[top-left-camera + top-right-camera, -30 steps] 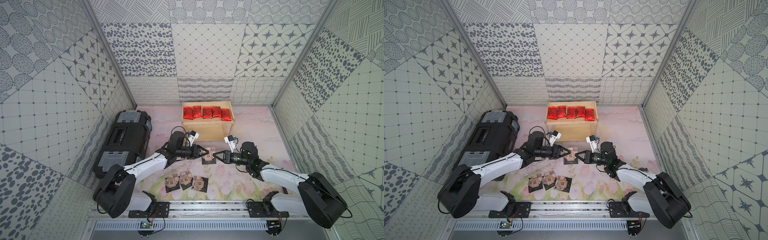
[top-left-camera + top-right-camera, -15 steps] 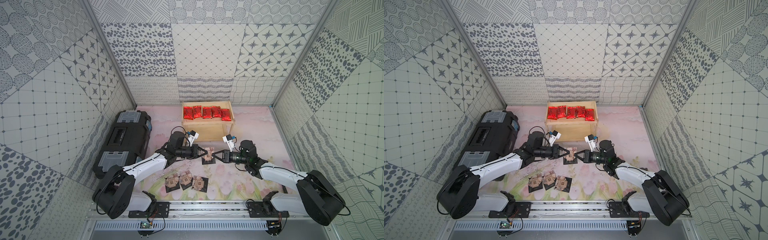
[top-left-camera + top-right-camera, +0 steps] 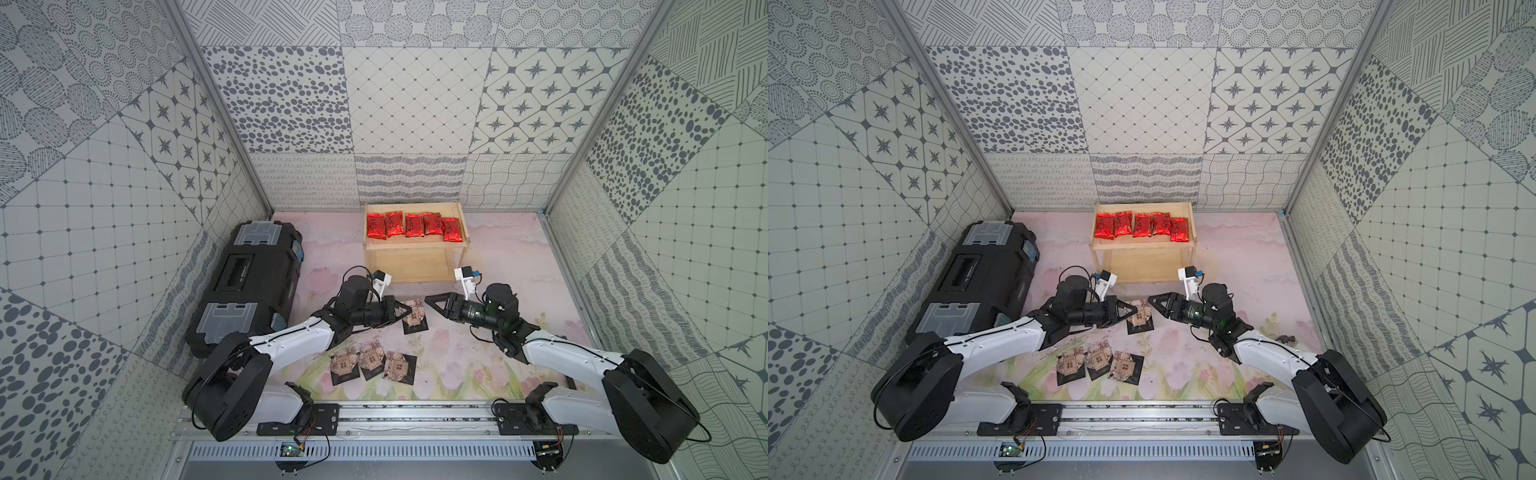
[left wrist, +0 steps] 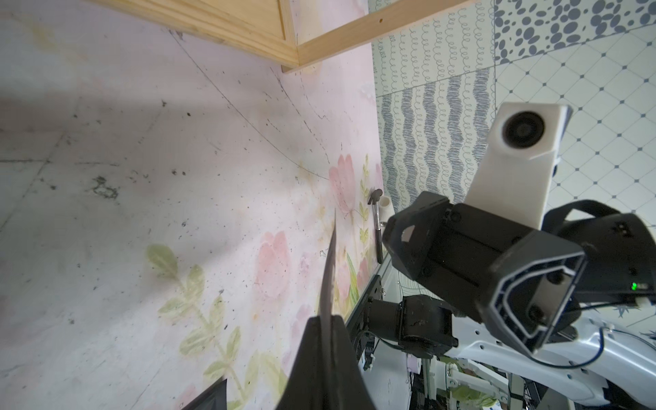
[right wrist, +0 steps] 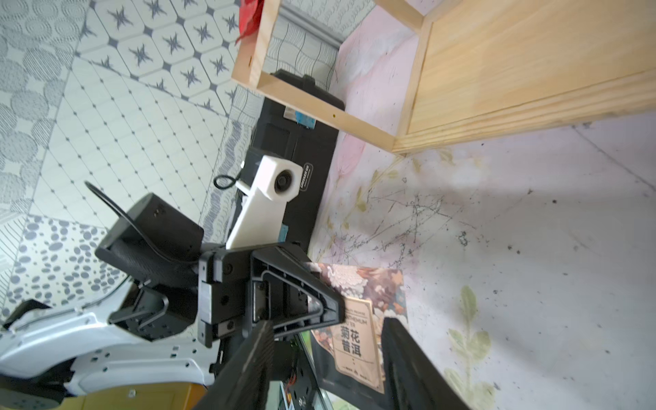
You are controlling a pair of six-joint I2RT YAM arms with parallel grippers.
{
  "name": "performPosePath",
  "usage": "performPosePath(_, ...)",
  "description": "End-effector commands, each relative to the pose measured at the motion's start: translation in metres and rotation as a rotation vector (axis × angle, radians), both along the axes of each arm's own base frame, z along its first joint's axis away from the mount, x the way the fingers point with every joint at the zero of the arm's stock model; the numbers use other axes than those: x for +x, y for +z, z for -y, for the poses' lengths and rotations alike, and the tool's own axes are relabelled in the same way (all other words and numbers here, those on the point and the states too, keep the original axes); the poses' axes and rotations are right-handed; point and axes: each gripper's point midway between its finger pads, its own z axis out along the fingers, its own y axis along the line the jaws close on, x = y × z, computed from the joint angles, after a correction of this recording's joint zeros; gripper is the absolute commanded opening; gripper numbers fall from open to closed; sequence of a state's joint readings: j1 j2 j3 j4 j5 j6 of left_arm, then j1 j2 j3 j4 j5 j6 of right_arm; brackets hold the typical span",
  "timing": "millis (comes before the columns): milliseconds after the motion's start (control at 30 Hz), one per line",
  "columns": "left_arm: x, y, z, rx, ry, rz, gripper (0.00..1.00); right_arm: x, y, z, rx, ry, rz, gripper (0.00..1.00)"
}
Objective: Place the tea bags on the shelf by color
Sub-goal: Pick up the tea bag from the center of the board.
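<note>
Right wrist view shows our right gripper [image 5: 326, 323] now spread and backed off the black floral tea bag [image 5: 358, 340], which our left gripper [image 3: 400, 312] has clamped edge-on, seemingly clear of the mat [image 3: 457, 353], so we take the handover as done, right gripper to take the bag again next

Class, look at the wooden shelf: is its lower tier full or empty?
Empty, where visible: the shelf's lower tier is bare wood in both top views. All five red tea bags lie on the top tier.
</note>
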State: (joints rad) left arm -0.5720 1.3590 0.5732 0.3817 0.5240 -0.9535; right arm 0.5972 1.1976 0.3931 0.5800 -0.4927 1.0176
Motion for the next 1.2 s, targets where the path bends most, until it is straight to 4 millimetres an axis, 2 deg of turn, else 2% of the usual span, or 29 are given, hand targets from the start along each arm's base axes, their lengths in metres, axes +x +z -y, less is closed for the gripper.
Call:
performPosePath(0,0.035,0.034,-0.001,-0.119,0.228,0.094,0.00,0.008,0.024,0.008,0.100,-0.142,0.019,0.57)
performPosePath(167,0.044,0.047,-0.009,-0.165,0.307,0.108,0.00,0.008,0.026,0.023,0.151,-0.237,-0.015,0.61)
performPosePath(333,0.051,0.060,-0.010,-0.240,0.340,0.118,0.00,0.005,0.030,0.025,0.203,-0.244,-0.037,0.63)
performPosePath(533,0.062,0.080,-0.007,-0.340,0.341,0.126,0.00,0.006,0.033,0.014,0.260,-0.208,-0.071,0.65)
performPosePath(767,0.064,0.097,-0.004,-0.396,0.324,0.140,0.00,0.013,0.034,-0.002,0.304,-0.161,-0.100,0.65)
performPosePath(933,0.063,0.102,-0.003,-0.408,0.313,0.142,0.00,0.019,0.035,-0.008,0.306,-0.151,-0.091,0.58)
performPosePath(1167,0.062,0.102,-0.002,-0.419,0.300,0.139,0.00,0.029,0.041,-0.016,0.331,-0.144,-0.066,0.38)
